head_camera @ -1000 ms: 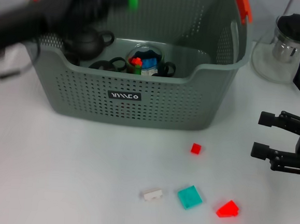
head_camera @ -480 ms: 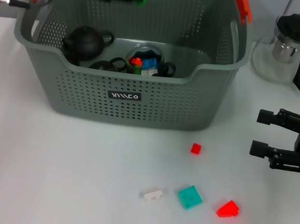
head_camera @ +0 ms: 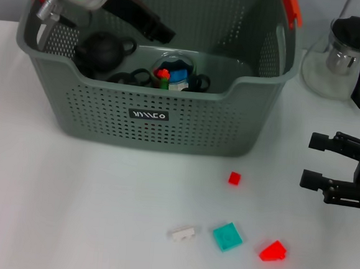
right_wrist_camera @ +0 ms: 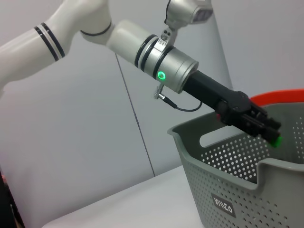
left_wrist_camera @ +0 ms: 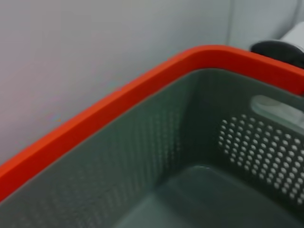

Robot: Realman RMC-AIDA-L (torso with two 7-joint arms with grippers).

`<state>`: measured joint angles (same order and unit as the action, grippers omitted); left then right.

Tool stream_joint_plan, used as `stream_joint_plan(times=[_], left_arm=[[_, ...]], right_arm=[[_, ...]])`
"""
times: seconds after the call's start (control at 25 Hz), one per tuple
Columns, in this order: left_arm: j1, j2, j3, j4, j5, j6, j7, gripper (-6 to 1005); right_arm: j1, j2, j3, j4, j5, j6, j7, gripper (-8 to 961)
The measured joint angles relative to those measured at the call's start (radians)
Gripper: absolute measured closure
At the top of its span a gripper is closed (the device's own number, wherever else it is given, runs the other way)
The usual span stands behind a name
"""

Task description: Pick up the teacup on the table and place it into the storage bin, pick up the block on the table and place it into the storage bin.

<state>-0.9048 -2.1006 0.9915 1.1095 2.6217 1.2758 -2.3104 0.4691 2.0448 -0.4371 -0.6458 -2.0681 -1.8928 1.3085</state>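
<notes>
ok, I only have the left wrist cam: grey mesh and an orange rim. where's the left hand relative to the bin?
Observer: In the head view the left hand reaches over the left side of the storage bin, above a black teapot lying inside it.
Operator: any blocks on the table?
Observer: Four, in front of the bin: a small red cube, a white piece, a teal tile and a red wedge.
Operator: right arm?
Observer: The right hand is open and empty, over the table to the right of those blocks.
</notes>
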Motion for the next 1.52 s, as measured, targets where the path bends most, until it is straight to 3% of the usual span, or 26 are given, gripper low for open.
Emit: stream_joint_plan(times=[0.16,0.32,0.44,0.56,0.6,0.68,0.72,0.88,1.08,1.28,1.52], left_arm=[[0.036,-0.021,-0.034,0.053,-0.055,-0.005,-0.002,533],[0.091,-0.012,-0.132,0.093,-0.28,0.031,0.016,433],[0.178,-0.017,-0.254,0.079,-0.618,0.044,0.113,357],[0.267,-0.022,-0.31,0.002,-0.962,0.084,0.261,282],[0.307,-0.019,-0.313,-0.049,-1.104,0.125,0.319,246],[0.342,-0.001,-0.319,-0.131,-1.257,0.225,0.385,175],[0.355,0.016,-0.335,-0.201,-1.322,0.339,0.443,139],[0.362,0.028,-0.372,-0.247,-1.272,0.501,0.526,107],[0.388,0.015,-0.35,-0.226,-0.925,0.657,0.687,112],[0.413,-0.015,-0.261,-0.22,-0.626,0.633,0.823,114],[0.461,-0.062,-0.218,-0.261,-0.507,0.515,1.025,158]], right_arm=[[0.001,0.0,0.0,0.0,0.0,0.0,0.0,38],[0.003,0.0,0.0,0.0,0.001,0.0,0.0,38],[0.004,0.0,0.0,0.0,0.001,0.0,0.0,38],[0.003,0.0,0.0,0.0,0.0,0.0,0.0,38],[0.002,0.0,0.0,0.0,0.0,0.0,0.0,38],[0.003,0.0,0.0,0.0,0.0,0.0,0.0,38],[0.003,0.0,0.0,0.0,0.0,0.0,0.0,38],[0.004,0.0,0.0,0.0,0.0,0.0,0.0,39],[0.004,0.0,0.0,0.0,0.0,0.0,0.0,39],[0.005,0.0,0.0,0.0,-0.003,0.0,0.0,39],[-0.003,-0.001,0.0,-0.001,-0.002,0.002,0.0,40]])
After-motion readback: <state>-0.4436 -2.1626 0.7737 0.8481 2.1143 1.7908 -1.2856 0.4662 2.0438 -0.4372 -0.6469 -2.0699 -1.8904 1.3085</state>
